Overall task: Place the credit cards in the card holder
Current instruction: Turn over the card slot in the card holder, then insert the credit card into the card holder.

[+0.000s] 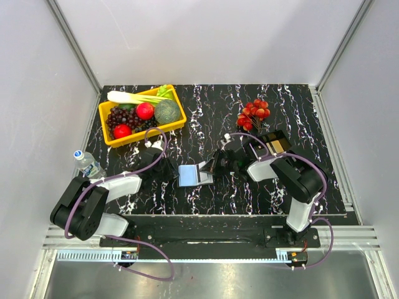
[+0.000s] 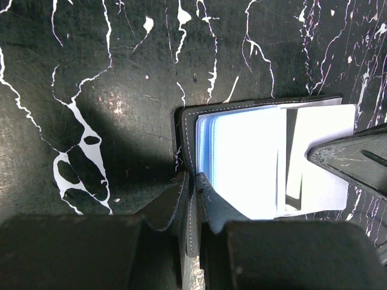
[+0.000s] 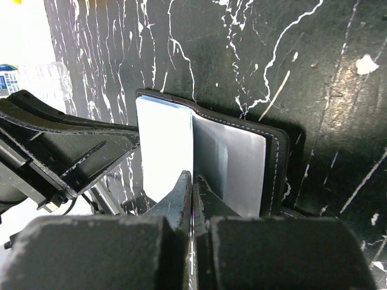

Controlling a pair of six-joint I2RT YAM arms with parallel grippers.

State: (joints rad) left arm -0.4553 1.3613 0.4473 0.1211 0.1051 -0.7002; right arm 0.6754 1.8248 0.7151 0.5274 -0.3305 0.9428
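White panel walls [image 1: 37,93] enclose a black marble-patterned table [image 1: 212,112] streaked with white veins. At its far left corner sits a yellow rectangular plastic bin [image 1: 149,132] filled with a leek, dark grapes, red fruit and a green head of vegetable. A cluster of small red berries [image 1: 253,113] lies near the far edge, right of centre. Just nearer than the berries stands a small black open-topped tray [image 1: 268,138] with something flat and tan inside. A clear plastic water bottle with a blue cap [image 1: 87,163] rests at the left edge.

The small black folding card holder [image 1: 189,175] lies open near the middle of the table, between the two arms, its pale blue-grey inside facing up. The left gripper [image 2: 192,208] reaches in from the left and pinches the holder's [image 2: 242,163] black stitched cover at its left edge, the leather flap caught between the fingers. The right gripper [image 3: 192,187] comes from the right with its fingers pressed together, their tips at the fold, against the pale inner leaves of the holder [image 3: 230,157]. Whether a thin card sits between those fingers cannot be told; a pale sheet stands beside them in the left wrist view.
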